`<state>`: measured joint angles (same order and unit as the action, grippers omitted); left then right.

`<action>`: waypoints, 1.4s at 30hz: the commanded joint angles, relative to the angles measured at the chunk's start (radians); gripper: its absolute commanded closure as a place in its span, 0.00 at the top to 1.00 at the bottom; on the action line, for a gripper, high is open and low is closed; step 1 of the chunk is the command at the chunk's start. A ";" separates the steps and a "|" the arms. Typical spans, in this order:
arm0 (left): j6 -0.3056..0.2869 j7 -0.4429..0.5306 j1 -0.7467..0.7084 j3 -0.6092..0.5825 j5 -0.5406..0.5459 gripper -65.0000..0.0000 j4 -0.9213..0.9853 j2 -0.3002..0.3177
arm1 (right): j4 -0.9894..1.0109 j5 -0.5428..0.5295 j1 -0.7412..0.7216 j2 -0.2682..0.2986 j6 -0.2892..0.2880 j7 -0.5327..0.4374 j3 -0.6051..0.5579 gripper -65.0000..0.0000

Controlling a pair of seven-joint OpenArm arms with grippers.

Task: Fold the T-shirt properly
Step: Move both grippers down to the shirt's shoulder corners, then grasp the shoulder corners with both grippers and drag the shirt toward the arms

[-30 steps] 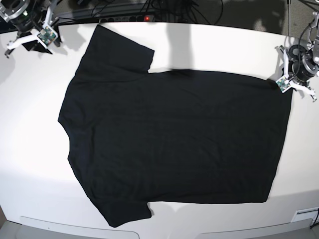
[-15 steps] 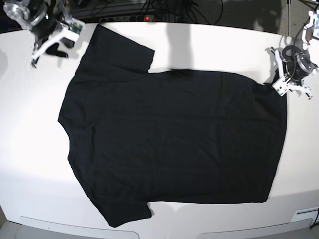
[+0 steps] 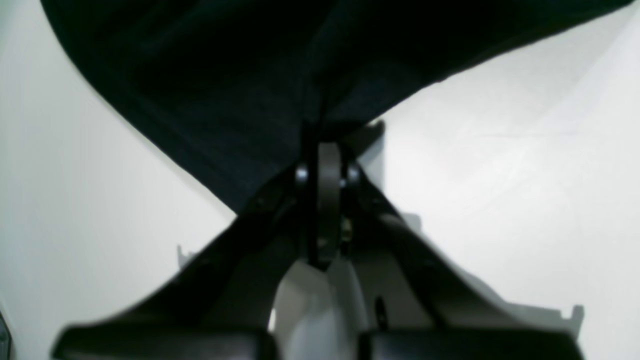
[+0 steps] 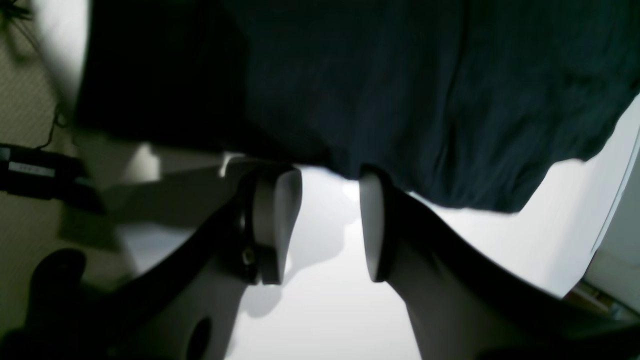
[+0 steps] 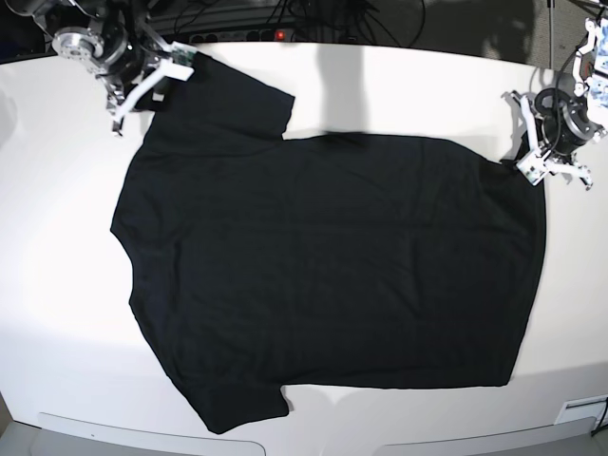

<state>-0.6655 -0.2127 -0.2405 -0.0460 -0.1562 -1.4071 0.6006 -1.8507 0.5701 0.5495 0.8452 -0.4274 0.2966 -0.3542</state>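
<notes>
The black T-shirt (image 5: 323,256) lies spread flat on the white table (image 5: 57,285), plain side up, sleeves at the left, hem at the right. My left gripper (image 5: 532,163) is at the hem's far right corner. In the left wrist view it (image 3: 325,142) is shut on a pinch of the black cloth (image 3: 240,75). My right gripper (image 5: 157,81) is at the far sleeve's outer edge. In the right wrist view it (image 4: 325,195) is open, its fingertips (image 4: 277,200) just short of the sleeve's shoulder-side edge, nothing between them.
A power strip with a red light (image 5: 280,35) and cables lie along the table's back edge. A white panel (image 5: 152,439) runs along the front edge. A small white fixture (image 5: 581,410) sits at the front right corner.
My right arm has come down toward the far sleeve. My left gripper has shifted slightly left, drawing the hem corner with it.
</notes>
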 commanded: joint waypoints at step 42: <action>-0.033 -0.131 -0.351 0.245 0.378 0.00 -0.234 0.074 | -0.166 -0.230 0.236 0.014 0.359 0.134 0.002 0.00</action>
<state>-0.6945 -0.3630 -0.5957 0.1917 0.2066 -1.6264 0.6548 -1.9980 0.3363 0.7834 0.8448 -0.0856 0.4408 -0.3576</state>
